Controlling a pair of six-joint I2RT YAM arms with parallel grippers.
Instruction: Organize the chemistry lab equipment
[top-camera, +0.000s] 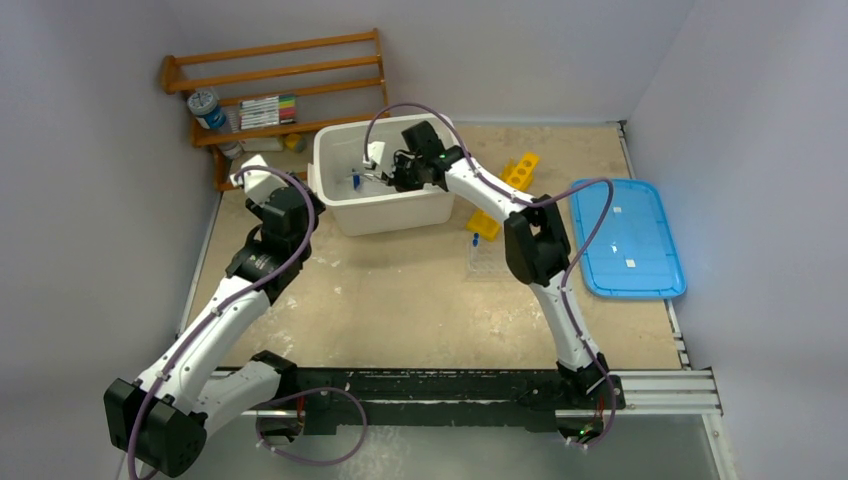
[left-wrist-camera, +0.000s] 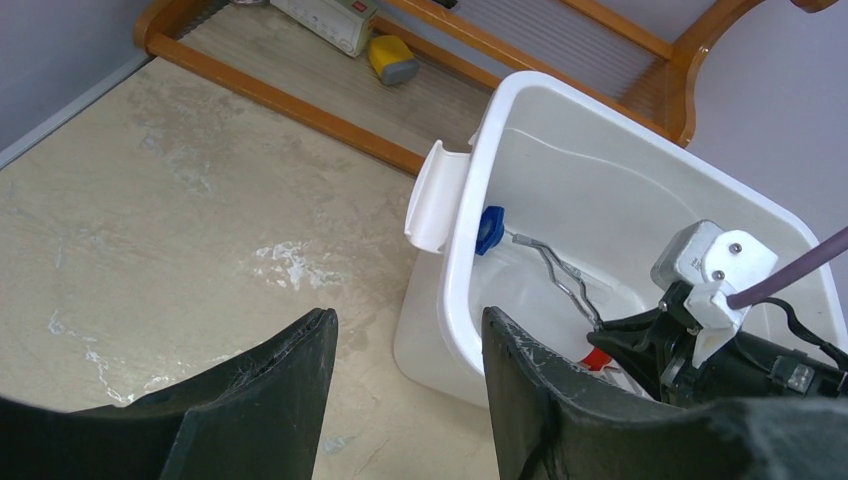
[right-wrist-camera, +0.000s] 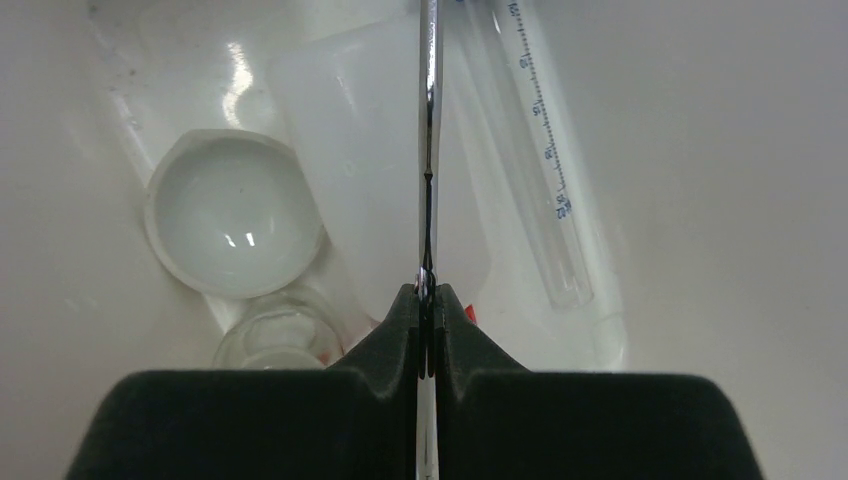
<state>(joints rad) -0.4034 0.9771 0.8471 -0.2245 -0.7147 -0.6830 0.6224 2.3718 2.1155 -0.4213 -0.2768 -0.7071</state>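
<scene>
The right hand is pressed together on the metal tongs. It pinches the thin bright metal edge-on, so the tongs look like one narrow strip. The strip runs straight away from the fingertips and is cut off by the top of the wrist view. This hand is down inside the white tub.

Just beyond the fingertips, a little to the left, is the small glass jar. It is clear, and its lower part is hidden behind the fingers. Further out on the same side lies the round dish, opaque white with two small reflections in it.

Behind the tongs lies the squeeze bottle. It is cloudy white and hard to separate from the white floor of the tub. A bit of red shows just right of the fingertips, and I cannot tell if it is the cap of the bottle.

To the right of the tongs lies the tube, clear, with blue scale marks along it. Its rounded end points toward the hand and its far end is out of the picture.

The left hand is spread and holds nothing. It hovers above the tabletop, with the corner of the tub just ahead and to the right of its fingers. From this side the tongs look like a bent silver wire inside the tub, and a blue piece lies by the tub wall near their end. Beyond the tub is the wooden rack.
</scene>
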